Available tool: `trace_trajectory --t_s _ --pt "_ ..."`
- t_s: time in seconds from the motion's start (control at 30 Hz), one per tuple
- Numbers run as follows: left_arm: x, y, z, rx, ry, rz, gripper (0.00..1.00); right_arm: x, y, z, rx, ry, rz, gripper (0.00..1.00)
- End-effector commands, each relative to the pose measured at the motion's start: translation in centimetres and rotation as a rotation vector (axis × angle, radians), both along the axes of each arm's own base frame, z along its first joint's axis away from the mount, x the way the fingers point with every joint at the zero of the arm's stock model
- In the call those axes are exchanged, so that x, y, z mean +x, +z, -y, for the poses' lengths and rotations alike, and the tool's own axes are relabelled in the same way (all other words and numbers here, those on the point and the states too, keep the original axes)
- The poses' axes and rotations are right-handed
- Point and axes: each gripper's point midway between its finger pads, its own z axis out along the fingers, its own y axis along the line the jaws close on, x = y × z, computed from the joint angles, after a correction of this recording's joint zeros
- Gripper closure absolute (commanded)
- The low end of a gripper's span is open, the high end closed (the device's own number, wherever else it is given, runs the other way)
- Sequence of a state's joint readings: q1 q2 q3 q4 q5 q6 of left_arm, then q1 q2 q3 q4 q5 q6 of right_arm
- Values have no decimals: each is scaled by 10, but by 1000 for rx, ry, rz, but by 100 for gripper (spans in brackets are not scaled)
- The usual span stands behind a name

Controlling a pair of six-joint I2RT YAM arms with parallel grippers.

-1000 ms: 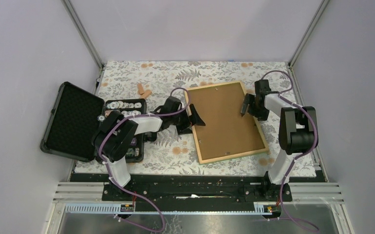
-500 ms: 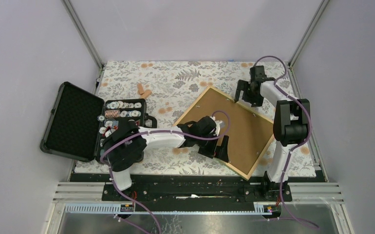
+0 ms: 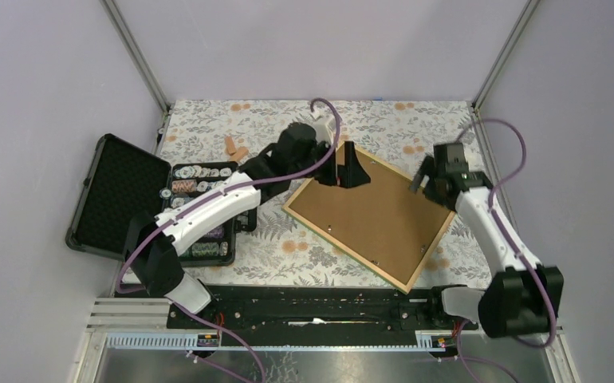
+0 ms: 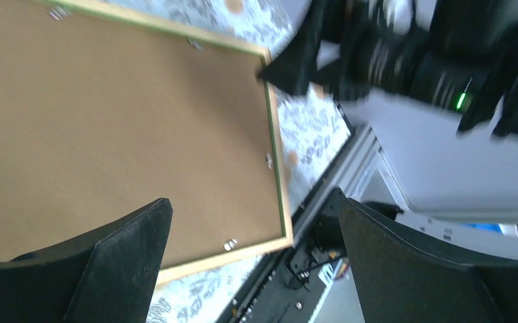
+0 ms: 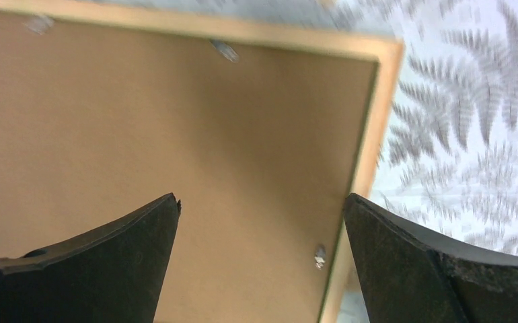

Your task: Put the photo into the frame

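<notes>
The frame (image 3: 431, 250) lies back up on the floral cloth, turned like a diamond, light wood rim around a plain brown backing board (image 3: 371, 219). The photo is hidden. My left gripper (image 3: 350, 169) hangs open over the frame's far corner, holding nothing. My right gripper (image 3: 423, 179) is open above the frame's right corner. In the left wrist view the open gripper (image 4: 251, 200) looks down on the board (image 4: 108, 121) and the wood rim (image 4: 234, 256). In the right wrist view the open gripper (image 5: 262, 198) hovers over the board (image 5: 175, 121) beside the rim (image 5: 276, 30).
An open black case (image 3: 120, 199) with poker chips (image 3: 204, 199) sits at the left. Two small orange pieces (image 3: 234, 148) lie on the cloth (image 3: 288, 128) behind it. Small metal clips (image 5: 319, 256) line the frame's back. Enclosure walls close in on three sides.
The frame has turned from nearly upright to diamond-wise. My left arm swung from the frame's near edge to its far corner. The right arm lifted from the frame's far right edge towards the right corner.
</notes>
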State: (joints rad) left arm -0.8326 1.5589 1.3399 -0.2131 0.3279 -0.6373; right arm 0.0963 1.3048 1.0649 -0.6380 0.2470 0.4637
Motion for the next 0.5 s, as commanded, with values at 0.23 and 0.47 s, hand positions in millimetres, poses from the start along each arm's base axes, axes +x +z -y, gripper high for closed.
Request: trace_trajectory --t_s 0.23,0.47 --pt "23 -13 -29 52 63 117 1 -90 -76 43 142 -427 36 12" --pt "15 -15 -22 28 15 71 1 -87 -101 36 166 -392 -44 33"
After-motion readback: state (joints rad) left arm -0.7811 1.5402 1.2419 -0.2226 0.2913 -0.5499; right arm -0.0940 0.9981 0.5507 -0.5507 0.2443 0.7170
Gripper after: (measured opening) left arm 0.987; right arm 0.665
